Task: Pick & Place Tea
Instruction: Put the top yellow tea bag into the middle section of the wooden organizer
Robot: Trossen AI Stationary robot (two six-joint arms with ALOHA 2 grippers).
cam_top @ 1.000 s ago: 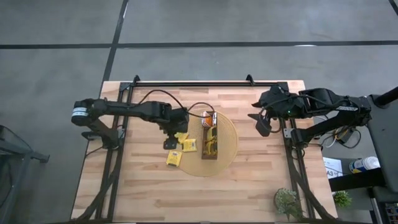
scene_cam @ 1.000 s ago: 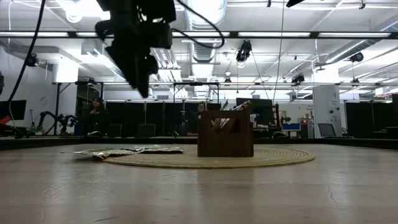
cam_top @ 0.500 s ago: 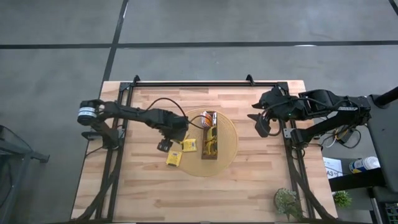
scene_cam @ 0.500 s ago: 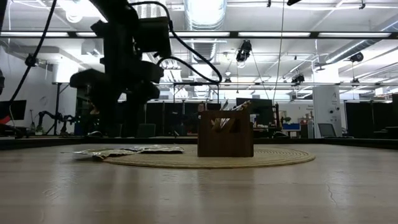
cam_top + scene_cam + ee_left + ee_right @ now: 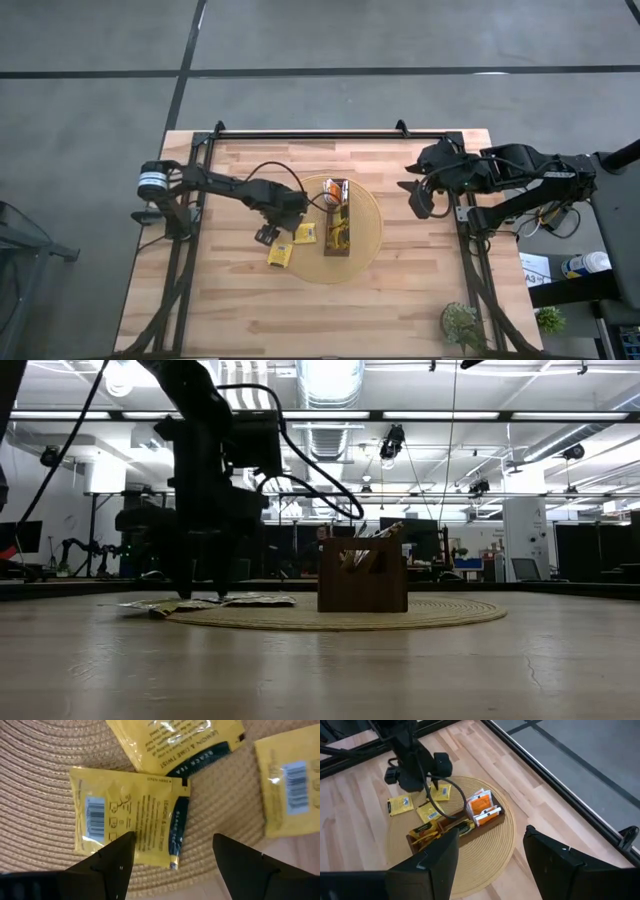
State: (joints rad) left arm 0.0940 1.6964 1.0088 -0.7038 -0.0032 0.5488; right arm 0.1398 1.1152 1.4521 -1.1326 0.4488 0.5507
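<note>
Yellow tea sachet [image 5: 127, 825] lies flat at the edge of the round woven mat [image 5: 365, 235], more sachets beside it on mat and table [image 5: 400, 300]. Left gripper [image 5: 172, 852] stands low over it, fingers spread wide either side, nothing pinched. Right gripper [image 5: 490, 850] waits well apart near the table's right edge, likewise spread and empty
</note>
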